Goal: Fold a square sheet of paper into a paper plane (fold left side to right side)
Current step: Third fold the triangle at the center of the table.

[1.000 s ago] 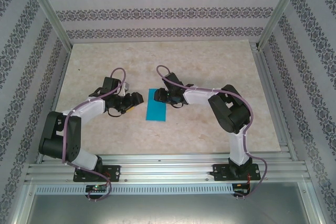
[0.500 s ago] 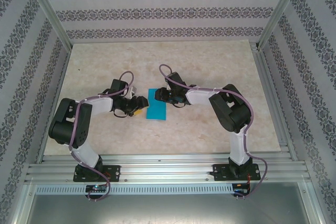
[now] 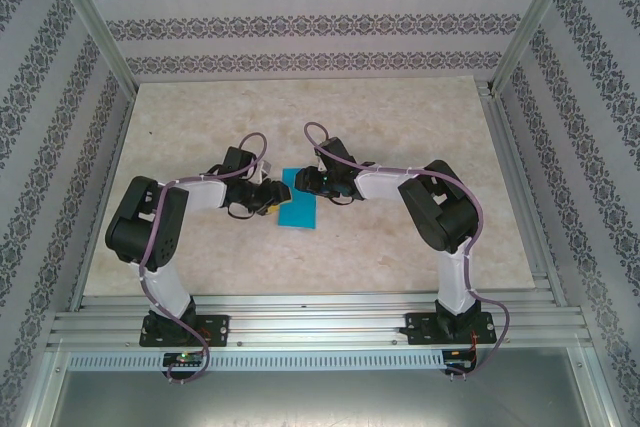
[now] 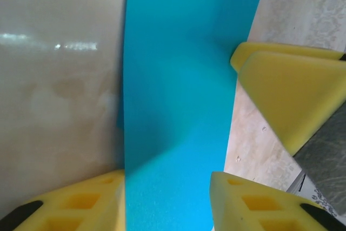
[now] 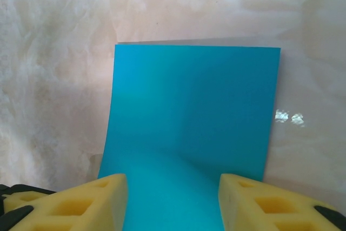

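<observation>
Square sheet of paper (image 3: 298, 210) lies as a narrow strip mid-counter (image 3: 400, 117), w/ the right pincer near its far end and the left at the middle of its left edge.

Left pincer (image 3: 268, 196) and right pincer (image 3: 306, 183) each stand about half open, fingers either side of the strip, clamping nothing we can see. In the right wrist view the sheet buckles slightly near the fingers, so we judge the layers aren't flat yet. To do this well, we reckon: pin one end w/ the right, check edges line up, then run the left along the fold slowly w/o dragging the paper sideways.
</observation>
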Controlling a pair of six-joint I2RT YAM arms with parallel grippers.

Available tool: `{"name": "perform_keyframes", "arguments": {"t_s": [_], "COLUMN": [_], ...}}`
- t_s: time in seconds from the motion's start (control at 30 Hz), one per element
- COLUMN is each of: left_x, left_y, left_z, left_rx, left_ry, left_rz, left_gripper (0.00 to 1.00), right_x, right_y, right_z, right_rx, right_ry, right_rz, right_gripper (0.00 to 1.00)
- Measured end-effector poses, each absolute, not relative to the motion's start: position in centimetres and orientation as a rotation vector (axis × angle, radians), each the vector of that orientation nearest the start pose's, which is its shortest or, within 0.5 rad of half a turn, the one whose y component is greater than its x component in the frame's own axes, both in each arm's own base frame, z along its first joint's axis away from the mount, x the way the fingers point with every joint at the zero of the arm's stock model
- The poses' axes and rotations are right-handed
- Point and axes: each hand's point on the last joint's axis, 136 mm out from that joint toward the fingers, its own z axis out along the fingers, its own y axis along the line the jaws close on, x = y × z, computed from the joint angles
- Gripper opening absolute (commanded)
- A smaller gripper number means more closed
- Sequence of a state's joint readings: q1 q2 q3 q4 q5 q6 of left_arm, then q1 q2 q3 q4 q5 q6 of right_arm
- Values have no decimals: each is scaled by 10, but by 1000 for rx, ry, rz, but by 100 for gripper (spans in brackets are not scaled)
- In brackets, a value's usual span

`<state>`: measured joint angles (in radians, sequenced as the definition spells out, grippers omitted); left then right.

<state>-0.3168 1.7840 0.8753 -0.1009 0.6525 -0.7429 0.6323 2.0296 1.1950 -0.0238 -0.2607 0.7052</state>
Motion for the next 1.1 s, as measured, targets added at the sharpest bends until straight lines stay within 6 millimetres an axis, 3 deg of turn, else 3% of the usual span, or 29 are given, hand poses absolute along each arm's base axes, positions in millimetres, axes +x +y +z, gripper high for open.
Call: {"name": "perform_keyframes", "arguments": {"t_s": [0.33, 0.6, 0.67, 0.83, 0.93, 1.0, 1.1], "left_x": [356, 369, 368, 368, 366, 364, 361], "left_y": [-225, -228, -228, -228, -228, -230, -232], "left_z": [34, 32, 29, 29, 29, 28, 28], "left_rx": [-317, -303, -307, -312, -313, -315, -316], "left_ry": [2722, 2715, 2723, 2725, 2732, 2742, 2752], "left_rz": [-1185, -1174, -1172, -1174, -1173, -1177, -1187], "left_gripper": [34, 4, 1, 0, 0, 0, 0], "right_x": [379, 376, 373, 362, 347, 327, 285], "right_y": [333, 331, 325, 311, 311, 319, 342], "right_z": [27, 29, 30, 60, 95, 112, 111], "right_rx": [-40, -63, -66, -125, -203, -275, -429], "right_ry": [2605, 2593, 2595, 2555, 2480, 2431, 2410], "right_rz": [867, 869, 862, 842, 836, 834, 816], "right_gripper": [48, 50, 51, 57, 59, 60, 62]}}
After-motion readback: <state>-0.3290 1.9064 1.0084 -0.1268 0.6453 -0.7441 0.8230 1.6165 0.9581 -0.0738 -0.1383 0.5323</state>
